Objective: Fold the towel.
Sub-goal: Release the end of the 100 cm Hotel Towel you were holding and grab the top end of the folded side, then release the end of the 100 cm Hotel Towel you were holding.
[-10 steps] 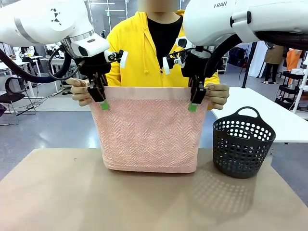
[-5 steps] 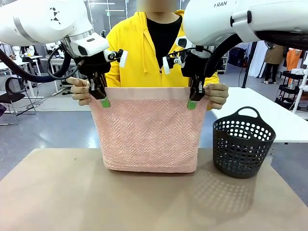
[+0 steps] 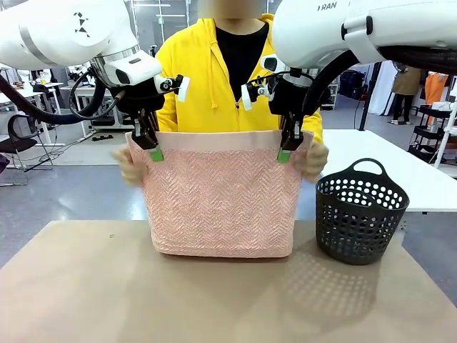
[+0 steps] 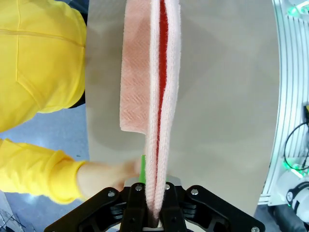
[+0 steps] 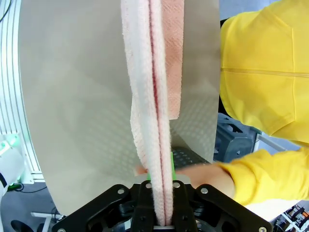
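— Both of the person's hands have slipped down off the top corners since a moment ago. One hand (image 3: 127, 166) is now blurred, just outside and below the left claw (image 3: 154, 151).
— So who holds the towel (image 3: 221, 204)?
— The claws alone, I'd judge. The left claw is clamped on the top edge, with cloth pinched between its pads. Between the two claws the hem band (image 3: 218, 139) runs level, and the towel hangs straight down beneath them.
— And the right side?
— The right claw (image 3: 285, 152) is clamped on the opposite top corner the same way. The other hand (image 3: 315, 161) is blurred, just outside and below it. Farther out from that claw stands the basket (image 3: 361, 213), apart from the cloth.
— How does the towel lie?
— Its long axis runs across, from claw to claw, with the broad face toward the robot. It is doubled: each wrist view shows layers side by side. The bottom fold sits at the table (image 3: 107, 300), touching or just above; I cannot tell which.
— Meaning?
— The handover looks done, and the fold is now the arms' to finish.
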Motion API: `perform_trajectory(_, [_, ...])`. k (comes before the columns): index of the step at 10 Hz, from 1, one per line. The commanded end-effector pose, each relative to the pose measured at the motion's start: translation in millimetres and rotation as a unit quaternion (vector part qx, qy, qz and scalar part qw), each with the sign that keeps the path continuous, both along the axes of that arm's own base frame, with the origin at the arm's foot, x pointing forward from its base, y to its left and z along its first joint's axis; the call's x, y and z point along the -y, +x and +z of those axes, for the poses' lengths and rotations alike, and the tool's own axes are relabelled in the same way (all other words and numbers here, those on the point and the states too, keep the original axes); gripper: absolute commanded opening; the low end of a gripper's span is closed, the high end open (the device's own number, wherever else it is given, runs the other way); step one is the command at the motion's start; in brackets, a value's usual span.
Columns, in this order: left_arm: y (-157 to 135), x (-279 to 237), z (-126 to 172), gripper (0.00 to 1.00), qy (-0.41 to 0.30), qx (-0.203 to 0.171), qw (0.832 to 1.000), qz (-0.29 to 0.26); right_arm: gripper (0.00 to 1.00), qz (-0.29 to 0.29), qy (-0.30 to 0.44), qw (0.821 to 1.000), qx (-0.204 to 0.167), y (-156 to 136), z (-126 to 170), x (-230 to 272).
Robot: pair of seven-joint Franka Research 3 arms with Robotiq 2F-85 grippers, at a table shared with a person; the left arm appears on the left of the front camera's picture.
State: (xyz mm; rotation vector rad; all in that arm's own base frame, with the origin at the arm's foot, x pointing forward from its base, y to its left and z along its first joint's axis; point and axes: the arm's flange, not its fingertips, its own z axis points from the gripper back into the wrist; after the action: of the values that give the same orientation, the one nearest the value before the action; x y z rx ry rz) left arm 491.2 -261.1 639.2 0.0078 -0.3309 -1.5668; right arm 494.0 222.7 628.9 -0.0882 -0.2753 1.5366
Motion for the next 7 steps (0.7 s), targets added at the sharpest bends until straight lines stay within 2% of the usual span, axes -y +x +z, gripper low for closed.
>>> perform_trajectory(1, [2.5, -1.5, 3.3, 0.00, 0.000, 0.004, 1.000, 0.001, 0.00, 0.001, -0.001, 1.000, 0.001, -0.1, 1.1, 0.9])
perform_trajectory(7, [2.5, -1.5, 3.3, 0.00, 0.000, 0.004, 1.000, 0.001, 0.00, 0.001, -0.001, 1.000, 0.001, -0.1, 1.1, 0.9])
